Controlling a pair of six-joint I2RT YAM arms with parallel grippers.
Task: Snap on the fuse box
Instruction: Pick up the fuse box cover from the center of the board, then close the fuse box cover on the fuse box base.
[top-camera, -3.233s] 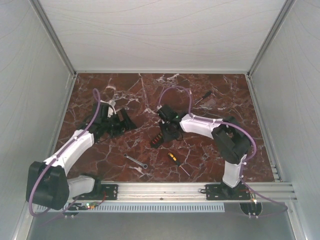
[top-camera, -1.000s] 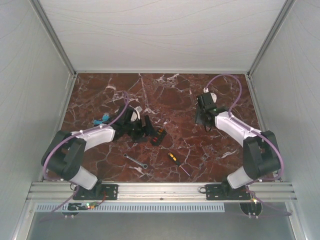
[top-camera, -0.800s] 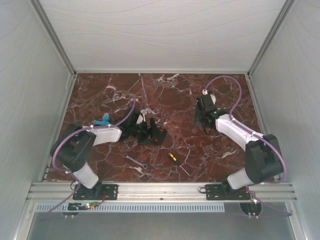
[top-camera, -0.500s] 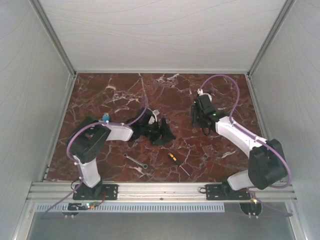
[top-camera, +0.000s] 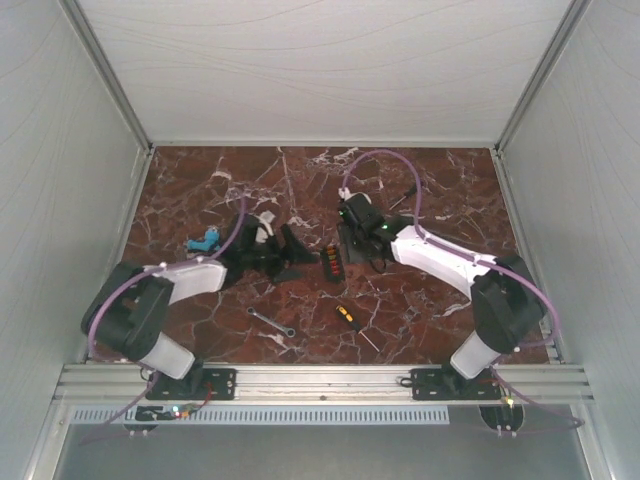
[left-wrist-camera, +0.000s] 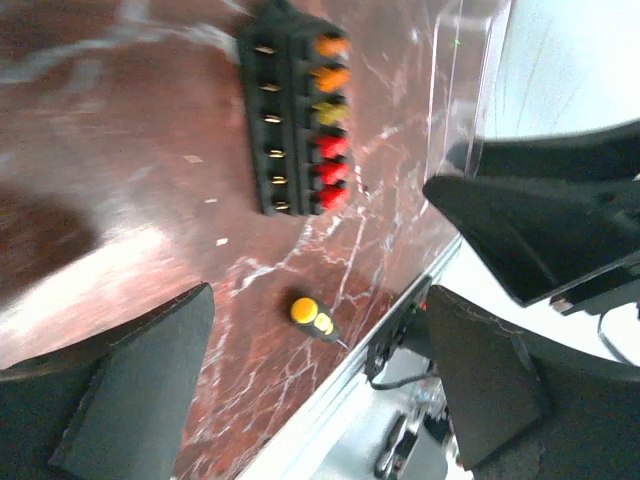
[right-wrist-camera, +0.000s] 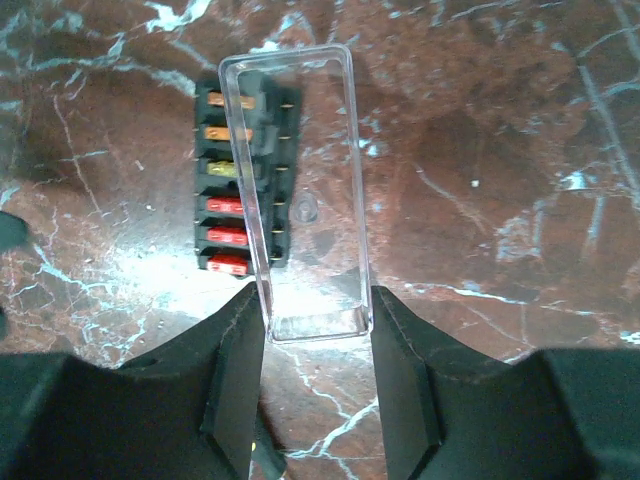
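Start at the left: a small blue thing (top-camera: 203, 240) lies on the red marble table (top-camera: 440, 190), just behind your left arm. Your left gripper (top-camera: 296, 252) is wide open and has nothing in it. Half a second ago it was right over the fuse box; now it has pulled back to the left and sits just beside it. The wrench (top-camera: 272, 322) lies nearer the front and has not moved. The fuse box (top-camera: 330, 258) is in the middle of the table, flat, with its row of orange, yellow and red fuses showing. It sits a little farther back and to the right than it did a second ago. The yellow and black screwdriver (top-camera: 350, 320) is in front of it, in the same spot as before. Your right gripper (right-wrist-camera: 312, 310) has swung in from the right side to the middle. It is partly closed and pinches the clear cover (right-wrist-camera: 305, 190) by one end. From the right wrist, the cover overlaps one long edge of the fuse box; you cannot tell whether they touch.
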